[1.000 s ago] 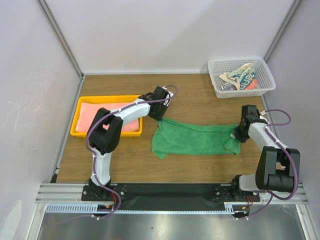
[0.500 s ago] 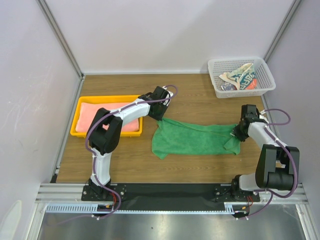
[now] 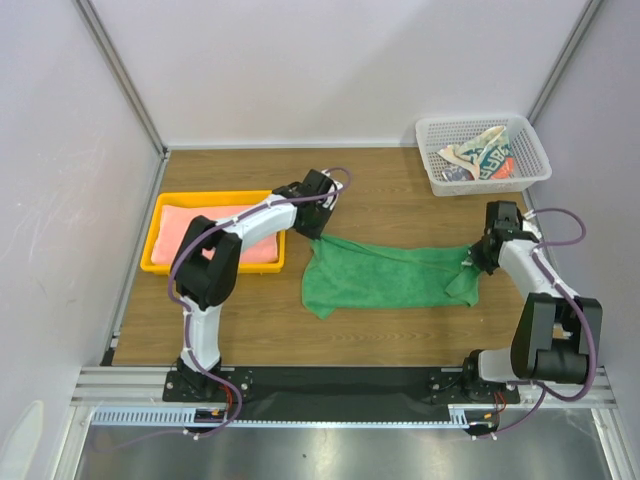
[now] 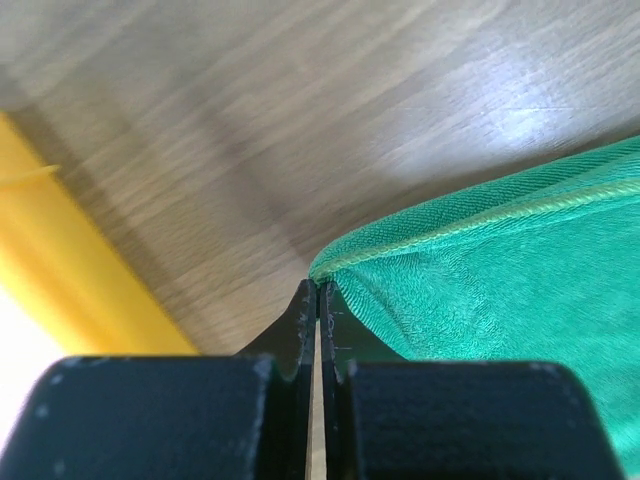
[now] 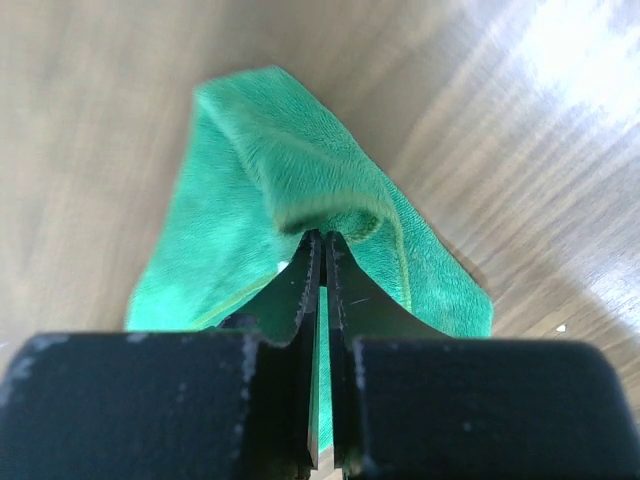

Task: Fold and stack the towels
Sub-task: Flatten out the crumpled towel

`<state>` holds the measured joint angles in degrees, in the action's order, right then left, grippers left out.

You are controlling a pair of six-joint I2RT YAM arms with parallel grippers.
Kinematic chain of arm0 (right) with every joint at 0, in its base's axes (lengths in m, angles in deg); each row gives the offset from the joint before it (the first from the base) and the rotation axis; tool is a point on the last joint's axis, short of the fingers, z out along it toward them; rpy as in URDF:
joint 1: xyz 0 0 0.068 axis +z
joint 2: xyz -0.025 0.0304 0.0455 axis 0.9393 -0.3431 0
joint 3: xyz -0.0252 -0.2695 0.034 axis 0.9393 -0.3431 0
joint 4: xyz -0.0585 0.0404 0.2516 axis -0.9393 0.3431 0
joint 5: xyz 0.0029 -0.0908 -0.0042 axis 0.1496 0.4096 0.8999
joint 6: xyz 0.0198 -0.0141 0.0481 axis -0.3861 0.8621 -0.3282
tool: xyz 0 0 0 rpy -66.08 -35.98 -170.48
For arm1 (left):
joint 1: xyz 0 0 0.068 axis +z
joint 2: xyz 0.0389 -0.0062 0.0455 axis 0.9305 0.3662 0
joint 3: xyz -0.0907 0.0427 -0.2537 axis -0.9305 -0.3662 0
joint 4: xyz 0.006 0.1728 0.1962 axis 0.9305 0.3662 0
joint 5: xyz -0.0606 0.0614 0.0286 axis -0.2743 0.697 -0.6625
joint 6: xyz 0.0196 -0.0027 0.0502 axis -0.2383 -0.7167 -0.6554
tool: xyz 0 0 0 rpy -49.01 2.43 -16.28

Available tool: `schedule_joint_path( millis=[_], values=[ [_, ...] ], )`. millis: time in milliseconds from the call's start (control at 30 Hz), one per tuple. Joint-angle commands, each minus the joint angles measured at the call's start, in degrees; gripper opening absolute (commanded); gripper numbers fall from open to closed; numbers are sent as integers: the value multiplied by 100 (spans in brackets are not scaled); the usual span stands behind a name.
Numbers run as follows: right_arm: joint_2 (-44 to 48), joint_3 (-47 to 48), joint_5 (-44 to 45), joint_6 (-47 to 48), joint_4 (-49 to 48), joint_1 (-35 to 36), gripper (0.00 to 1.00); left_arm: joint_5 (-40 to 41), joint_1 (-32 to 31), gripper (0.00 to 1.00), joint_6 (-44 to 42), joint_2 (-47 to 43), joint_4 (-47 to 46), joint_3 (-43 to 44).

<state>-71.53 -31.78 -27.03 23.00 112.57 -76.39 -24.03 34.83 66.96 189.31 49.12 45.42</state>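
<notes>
A green towel (image 3: 385,282) lies spread across the middle of the wooden table. My left gripper (image 3: 318,235) is shut on its far left corner (image 4: 330,268), lifted a little off the wood. At the far right edge, my right gripper (image 3: 478,262) is shut on a raised fold of the same green towel (image 5: 300,190). A salmon-pink towel (image 3: 200,228) lies folded in the yellow tray (image 3: 152,262), partly hidden by the left arm. The white-and-teal patterned towel (image 3: 480,158) sits crumpled in the white mesh basket (image 3: 536,152).
The yellow tray (image 4: 70,270) sits close to the left gripper's left side. The basket stands at the far right corner. Grey walls close in the table on three sides. Bare wood shows in front of the green towel.
The right gripper has closed on the right edge of the green towel and moved slightly away from me, lifting that edge. The left gripper keeps its hold on the left corner.
</notes>
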Motion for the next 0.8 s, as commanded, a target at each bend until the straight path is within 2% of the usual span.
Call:
schedule_joint_path(
  millis=[0,133,300,567,767],
  values=[
    [440,747,184,229,245,-22,0,8,205,0,-138,-749,155,405],
    [721,1397,307,598,684,-22,0,95,337,0,-182,-1040,269,572],
    [1256,2250,194,1133,712,-31,0,473,355,0,-437,-1339,646,1080],
    [1618,3639,184,2214,931,-57,0,263,355,0,-393,-1814,646,1529],
    [1969,4413,255,2760,1080,-92,0,632,346,0,-279,-2814,884,1654]
  ],
)
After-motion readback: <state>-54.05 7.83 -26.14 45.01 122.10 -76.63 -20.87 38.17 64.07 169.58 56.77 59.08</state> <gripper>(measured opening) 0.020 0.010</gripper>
